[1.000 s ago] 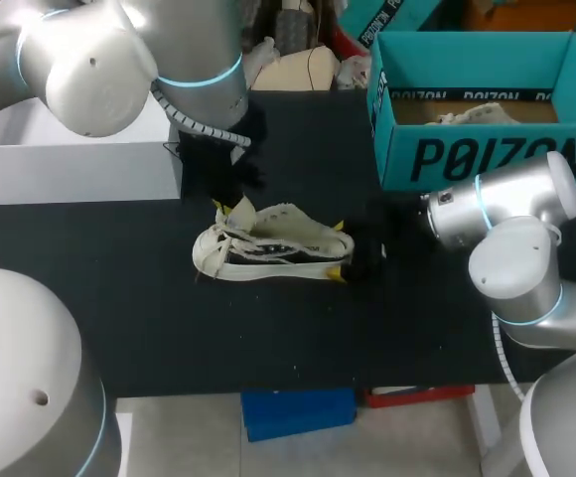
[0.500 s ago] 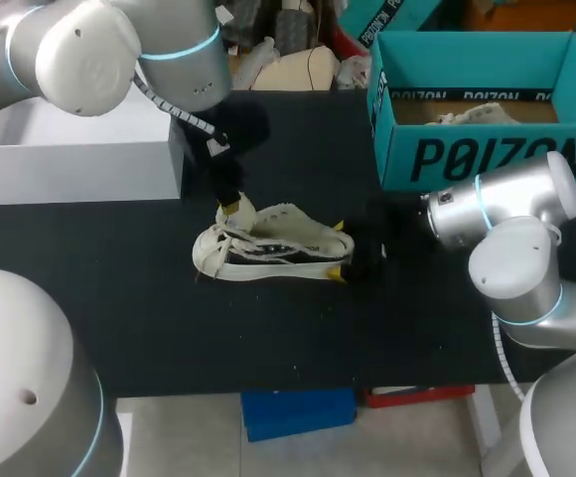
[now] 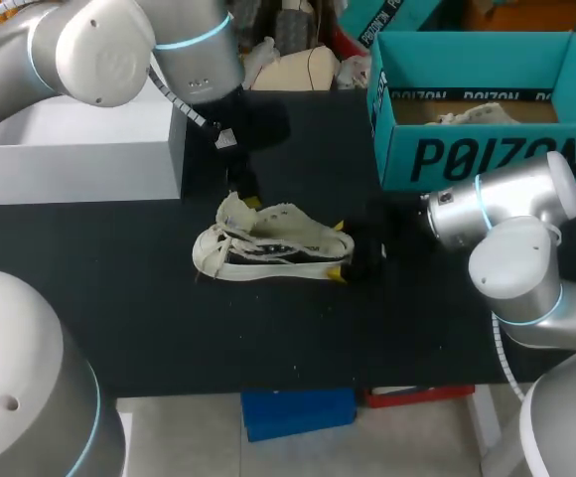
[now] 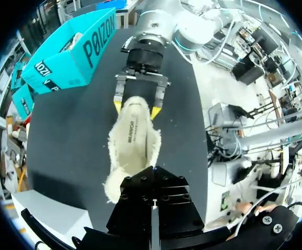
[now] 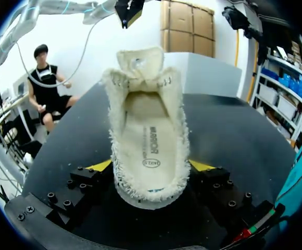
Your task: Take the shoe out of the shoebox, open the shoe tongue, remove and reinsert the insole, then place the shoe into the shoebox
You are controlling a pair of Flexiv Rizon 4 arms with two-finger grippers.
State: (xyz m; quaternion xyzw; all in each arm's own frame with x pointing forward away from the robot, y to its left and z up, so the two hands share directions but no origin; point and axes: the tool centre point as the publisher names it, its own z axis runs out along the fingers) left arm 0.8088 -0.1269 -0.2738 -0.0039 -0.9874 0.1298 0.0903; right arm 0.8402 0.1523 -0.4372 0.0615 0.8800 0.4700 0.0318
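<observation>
Right gripper [image 5: 151, 165] is clenched on the heel of the cream, frayed canvas shoe [image 5: 148, 120]; judged light, soft-sided. Floppy tongue [image 5: 139, 61], at 10 o'clock from it, is best pinched.

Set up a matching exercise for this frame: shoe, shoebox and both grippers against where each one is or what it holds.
1 shoe
2 shoebox
3 right gripper
4 left gripper

A teal, open, at the far right
B shut on the shoe's back end
C hanging over the shoe's front end
D lying in the middle of the table

Pairs: 1-D, 2-A, 3-B, 4-C.
</observation>
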